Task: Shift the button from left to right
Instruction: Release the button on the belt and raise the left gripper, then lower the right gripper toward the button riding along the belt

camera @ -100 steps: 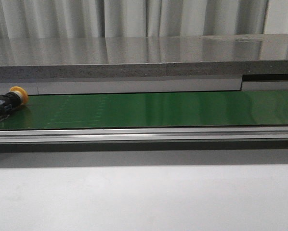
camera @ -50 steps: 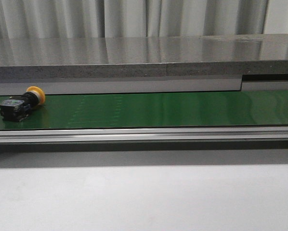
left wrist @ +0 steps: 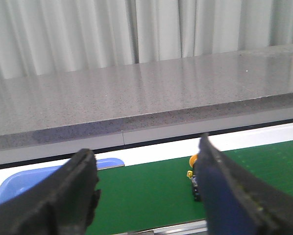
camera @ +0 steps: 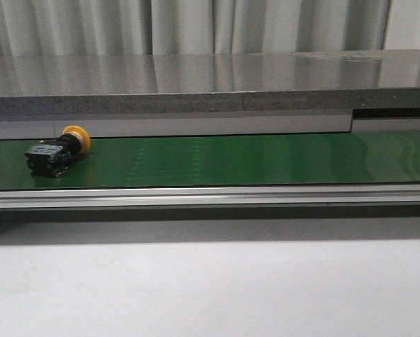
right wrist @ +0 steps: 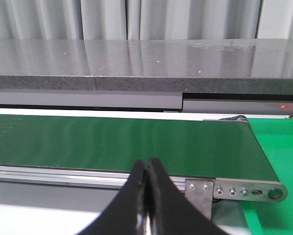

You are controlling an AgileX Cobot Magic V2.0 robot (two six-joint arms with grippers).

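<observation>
Now button (camera: 57,152) on green belt (camera: 252,159), left fingers (left wrist: 83,186) spread, right fingers (right wrist: 136,196) pressed together.

My left gripper (left wrist: 146,188) has its two dark fingers (left wrist: 78,191) spread wide apart with nothing held between them. My right gripper (right wrist: 147,196) has its fingertips (right wrist: 136,193) pressed together, tips touching, gripping nothing.

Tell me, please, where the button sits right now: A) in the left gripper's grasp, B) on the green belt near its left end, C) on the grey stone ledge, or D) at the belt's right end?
B: the button lies on its side on the green belt near the left end, with no gripper touching it.
</observation>
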